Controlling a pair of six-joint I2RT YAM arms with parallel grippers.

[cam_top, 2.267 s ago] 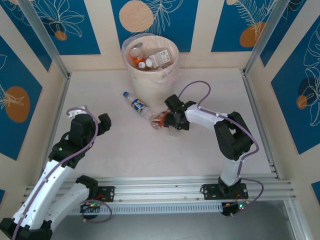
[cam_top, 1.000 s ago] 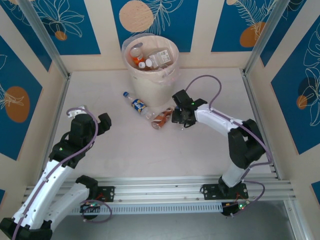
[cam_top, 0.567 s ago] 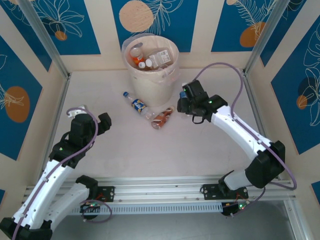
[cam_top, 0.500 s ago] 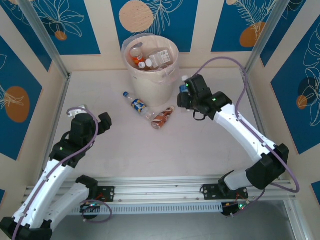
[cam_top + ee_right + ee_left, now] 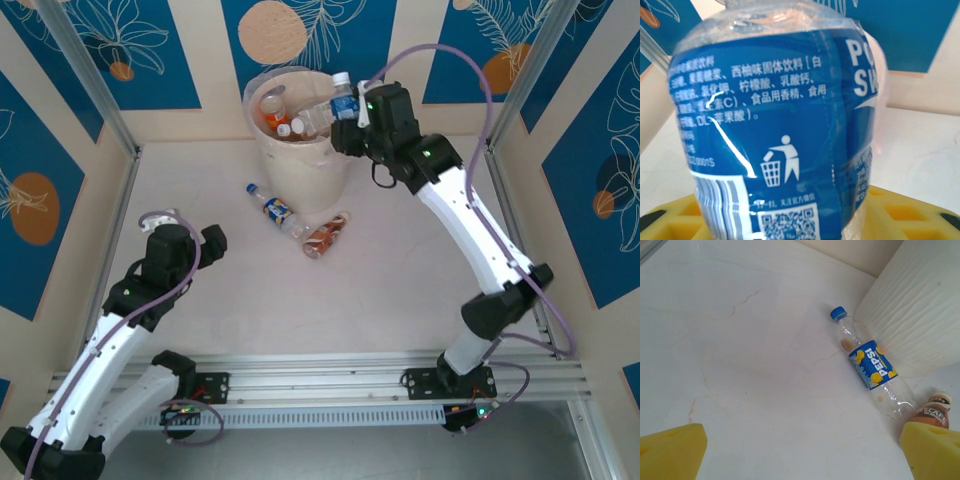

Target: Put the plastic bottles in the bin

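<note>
My right gripper (image 5: 349, 108) is shut on a clear bottle with a blue label (image 5: 343, 98), holding it over the right rim of the pale bin (image 5: 300, 160). That blue-labelled bottle (image 5: 775, 130) stands close to the right wrist camera, above the yellow fingers (image 5: 905, 210). Several bottles (image 5: 290, 118) lie inside the bin. A Pepsi bottle (image 5: 275, 208) with a blue cap and a brown-labelled bottle (image 5: 325, 236) lie on the table in front of the bin. My left gripper (image 5: 212, 240) is open, short of the Pepsi bottle (image 5: 871, 365) and the brown bottle (image 5: 932, 412).
The bin's ribbed wall (image 5: 915, 305) stands just behind the Pepsi bottle. Blue and cream panels wall the table on three sides, with metal posts (image 5: 90, 80) at the back corners. A rail (image 5: 320, 385) runs along the near edge.
The right arm has lifted the blue-labelled bottle from the table beside the brown bottle up and back to the bin's right rim. The left arm has barely shifted.
</note>
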